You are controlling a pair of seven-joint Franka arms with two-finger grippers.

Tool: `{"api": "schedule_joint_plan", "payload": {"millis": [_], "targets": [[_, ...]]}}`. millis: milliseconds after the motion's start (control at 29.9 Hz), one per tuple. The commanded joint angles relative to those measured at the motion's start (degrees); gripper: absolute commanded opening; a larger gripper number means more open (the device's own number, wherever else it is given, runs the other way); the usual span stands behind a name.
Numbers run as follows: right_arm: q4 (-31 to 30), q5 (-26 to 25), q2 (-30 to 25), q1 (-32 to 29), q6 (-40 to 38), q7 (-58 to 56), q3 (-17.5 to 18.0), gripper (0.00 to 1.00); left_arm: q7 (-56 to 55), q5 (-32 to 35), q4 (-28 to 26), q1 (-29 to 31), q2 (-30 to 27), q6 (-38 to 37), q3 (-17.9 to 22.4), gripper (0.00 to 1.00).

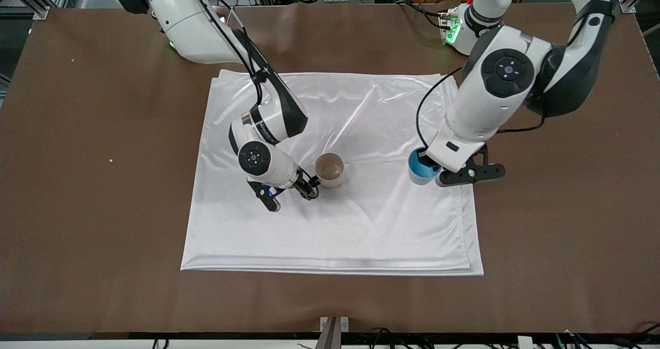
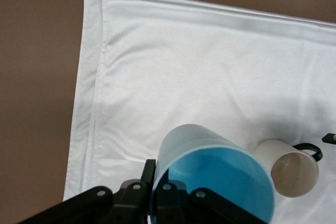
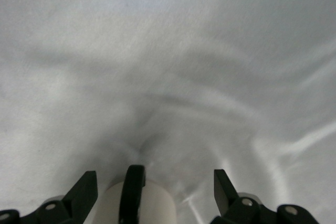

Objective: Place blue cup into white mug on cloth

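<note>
Your left pincer (image 2: 157, 195) is clamped on the blue cup (image 1: 420, 167), holding it tilted high above the cloth (image 1: 361, 225) near the edge at the left arm's end. From the left wrist view the bright blue inside faces the white mug (image 2: 287, 167), so you look set up to carry it over and drop it in.

The white mug stands upright in the middle of the cloth, well apart from the cup, its black handle (image 3: 132, 192) pointing at the right arm.

Your right pincer (image 1: 304, 186) is low just beside the mug with fingers spread, the handle lying between them but not squeezed; it has just let go of the mug and is moving away.

Small print on the right arm's wrist band can't be read. No labels on cup or mug. The table (image 1: 567, 235) is plain brown.
</note>
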Motion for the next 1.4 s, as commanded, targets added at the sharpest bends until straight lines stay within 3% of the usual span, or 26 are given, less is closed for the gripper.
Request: {"api": "schedule_joint_plan", "payload": {"millis": [0, 134, 401, 701, 868, 1102, 1370], "targets": [[0.3, -3.6, -1.0, -2.0, -7.0, -8.6, -0.2, 1.0, -7.7, 1.0, 0.3, -4.6, 0.9, -1.0, -0.3, 0.0], [0.1, -6.5, -1.2, -2.6, -10.8, -15.3, -1.9, 1.0, -12.2, 1.1, 0.3, -8.4, 2.2, -1.0, -0.3, 0.0], [0.0, -6.1, -2.4, -8.0, -15.6, -27.5, -1.8, 1.0, -16.9, 0.9, 1.3, -12.6, 5.5, 2.2, -0.3, 0.0], [-0.2, -6.1, -3.1, -9.9, -17.4, -32.1, -1.9, 1.0, -24.1, 1.3, 6.6, -19.2, 12.2, 6.3, 0.5, 0.0], [-0.4, -6.1, -3.5, -12.0, -18.5, -35.8, -1.9, 1.0, -24.2, 1.4, 6.9, -21.8, 13.7, 8.5, 2.8, 0.0], [-5.7, -6.6, -7.1, -14.3, -16.2, -42.9, -2.1, 1.0, -24.2, 1.4, 6.9, -24.6, 15.4, 10.0, 6.3, 0.0], [-17.0, -6.7, -13.6, -15.7, -6.5, -50.0, -2.3, 1.0, -24.3, 1.5, 6.9, -25.1, 17.9, 13.5, 6.8, 0.0]]}}
